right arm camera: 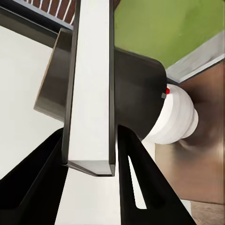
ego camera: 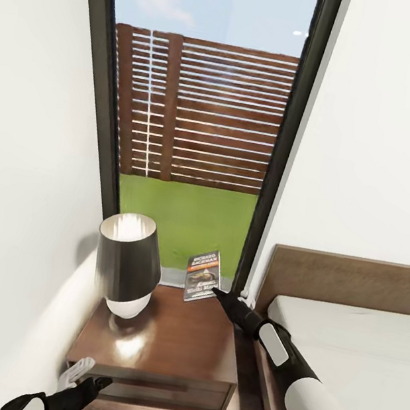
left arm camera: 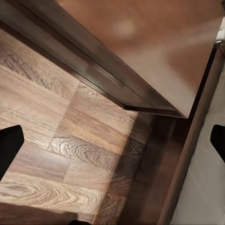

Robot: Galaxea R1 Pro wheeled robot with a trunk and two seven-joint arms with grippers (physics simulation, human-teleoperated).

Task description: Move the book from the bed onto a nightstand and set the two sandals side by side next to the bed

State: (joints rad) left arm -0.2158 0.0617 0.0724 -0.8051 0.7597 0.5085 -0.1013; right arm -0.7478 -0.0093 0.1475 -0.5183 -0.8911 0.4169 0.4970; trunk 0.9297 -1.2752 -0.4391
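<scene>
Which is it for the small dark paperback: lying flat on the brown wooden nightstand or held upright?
Upright. The paperback stands on edge above the nightstand, pinched between the right gripper fingers, its cover facing forward.

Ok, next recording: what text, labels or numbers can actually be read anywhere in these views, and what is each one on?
"RICHARD BACHMAN": white letters at the top of the book cover, held by the right claw above the nightstand.
Lower white title line on the cover: too blurred to read.
Lamp, fence, walls: no text.

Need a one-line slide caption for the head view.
Right gripper holds the book upright over the nightstand back edge, beside the lamp and the bed.
</scene>
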